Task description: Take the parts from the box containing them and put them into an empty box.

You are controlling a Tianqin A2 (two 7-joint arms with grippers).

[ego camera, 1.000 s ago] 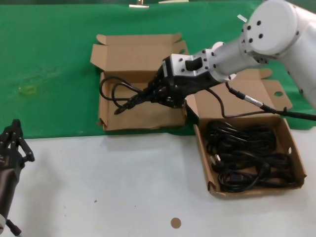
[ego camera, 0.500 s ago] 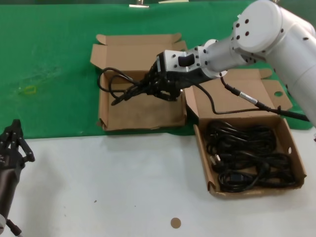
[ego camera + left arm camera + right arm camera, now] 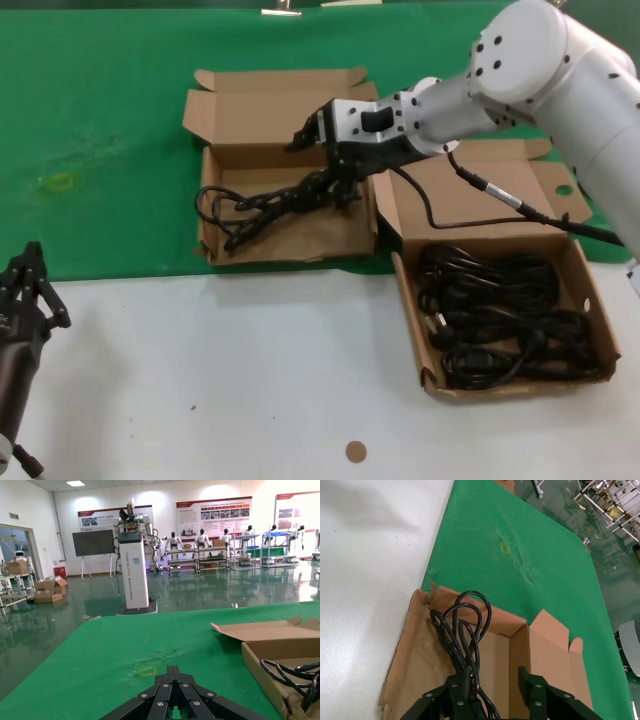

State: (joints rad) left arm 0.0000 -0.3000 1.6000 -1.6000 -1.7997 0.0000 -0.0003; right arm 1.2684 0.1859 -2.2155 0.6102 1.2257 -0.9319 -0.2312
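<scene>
A bundle of black cable [image 3: 258, 206] [image 3: 466, 630] lies on the floor of the left cardboard box [image 3: 288, 238] [image 3: 422, 655], the empty box of the task, with its loops over the left wall. My right gripper [image 3: 316, 160] [image 3: 494, 680] hovers over the bundle's right end, open, and one finger [image 3: 460, 687] touches the cable. The right cardboard box [image 3: 578, 272] holds several coiled black cables [image 3: 495, 315]. My left gripper [image 3: 30, 272] [image 3: 173, 672] is parked at the near left, shut and empty.
Both boxes have their lids folded back onto the green cloth [image 3: 110, 120]. The right arm's own black cable [image 3: 500, 205] hangs over the right box's lid. White tabletop [image 3: 250, 370] lies in front of the boxes.
The right gripper carried the cable bundle down into the left box and opened. The bundle dropped from the air onto the box floor. The left arm stayed still.
</scene>
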